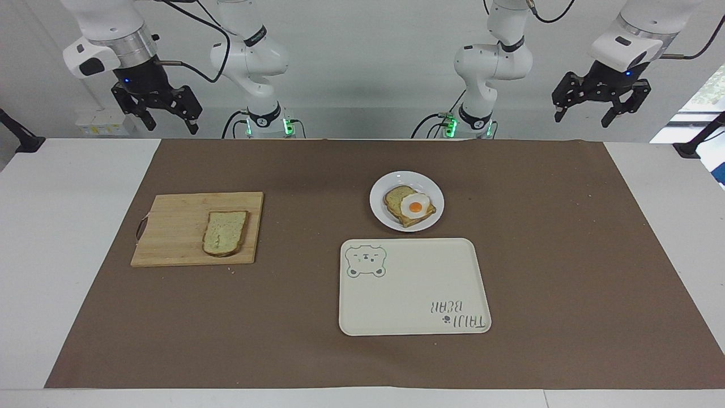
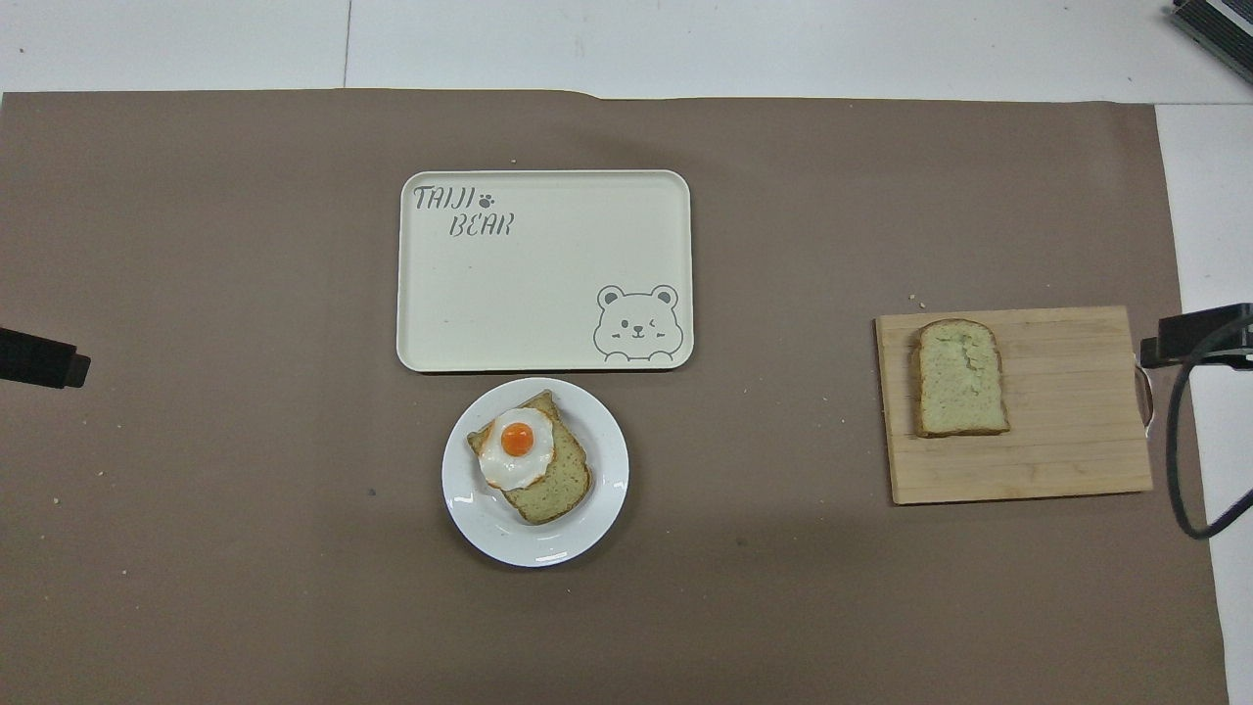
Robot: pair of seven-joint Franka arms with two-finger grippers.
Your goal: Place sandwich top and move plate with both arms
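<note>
The sandwich top (image 1: 225, 232) lies flat on a wooden cutting board (image 1: 170, 238) toward the right arm's end of the table; it also shows in the overhead view (image 2: 959, 377). The small white plate (image 1: 383, 188) sits mid-table and holds a toast slice with a fried egg (image 1: 410, 205); the plate also shows in the overhead view (image 2: 470, 509). My right gripper (image 1: 173, 123) hangs open and empty, high over the table edge by the robots, clear of the board. My left gripper (image 1: 583, 116) hangs open and empty, high over the left arm's end, and waits.
A cream rectangular tray with a bear drawing (image 1: 413, 283) lies just beside the plate, farther from the robots, and shows in the overhead view (image 2: 538, 294). A brown mat (image 1: 566, 255) covers the table. Crumbs are scattered on it.
</note>
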